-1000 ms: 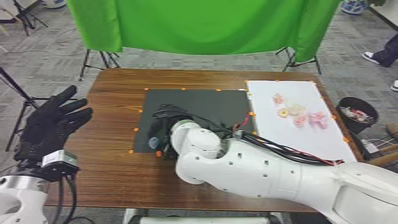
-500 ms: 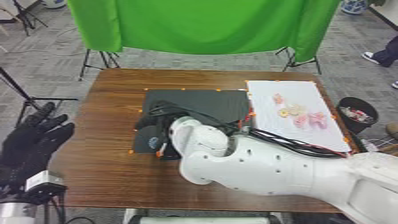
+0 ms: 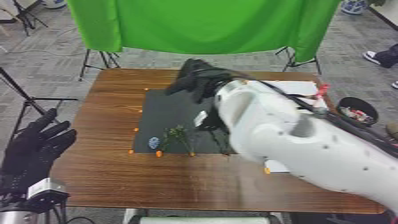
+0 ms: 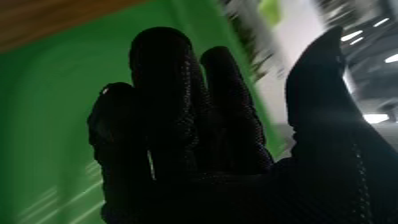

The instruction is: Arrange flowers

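Two open hands, green stems on the mat

Green stems lie on the near part of the mat, loosely spread; whether they carry blooms I cannot tell. Just beside them, still on the mat and towards its left edge, is a blue-and-white oval.

The right hand is above the mat's far edge — fingers straight, with gaps between some of them. In the right wrist view the right hand has its thumb well out from the fingers, two of which run close together. Its arm passes over the mat's right side. Left of the mat, well apart from it, is the left hand — fingers extended and apart.

A white sheet lies right of the mat, partly hidden by the arm. Farther right is a bin; beyond the mat hangs a green cloth.
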